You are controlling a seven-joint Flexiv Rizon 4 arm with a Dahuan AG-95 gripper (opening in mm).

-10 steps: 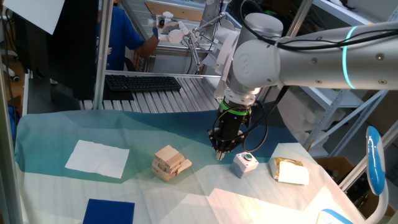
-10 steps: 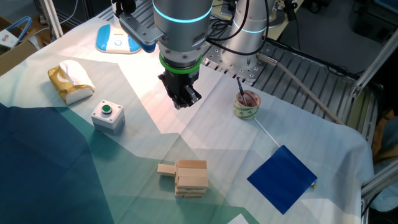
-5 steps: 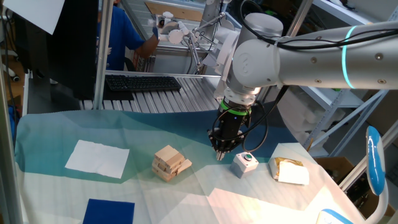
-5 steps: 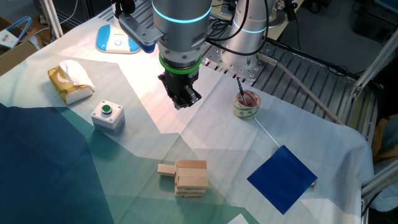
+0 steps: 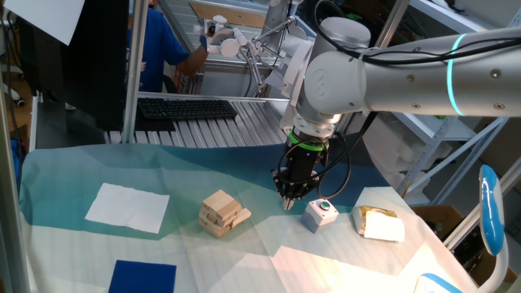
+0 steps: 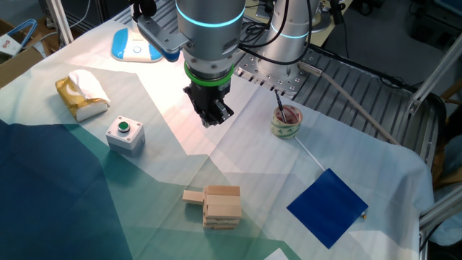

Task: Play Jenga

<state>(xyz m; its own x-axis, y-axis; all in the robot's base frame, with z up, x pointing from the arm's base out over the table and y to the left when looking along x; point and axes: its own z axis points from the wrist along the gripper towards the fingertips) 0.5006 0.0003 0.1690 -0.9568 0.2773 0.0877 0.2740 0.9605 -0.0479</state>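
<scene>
The Jenga stack is a small pile of light tan wooden blocks on the teal cloth, with one block sticking out at its lower side. It also shows in the other fixed view. My gripper hangs above the cloth, to the right of the stack in one view and well behind it in the other view. Its fingers are close together and hold nothing.
A white cube with a green button stands just right of the gripper. A white-and-tan packet lies further right. A white sheet, a blue square and a tape roll lie on the cloth.
</scene>
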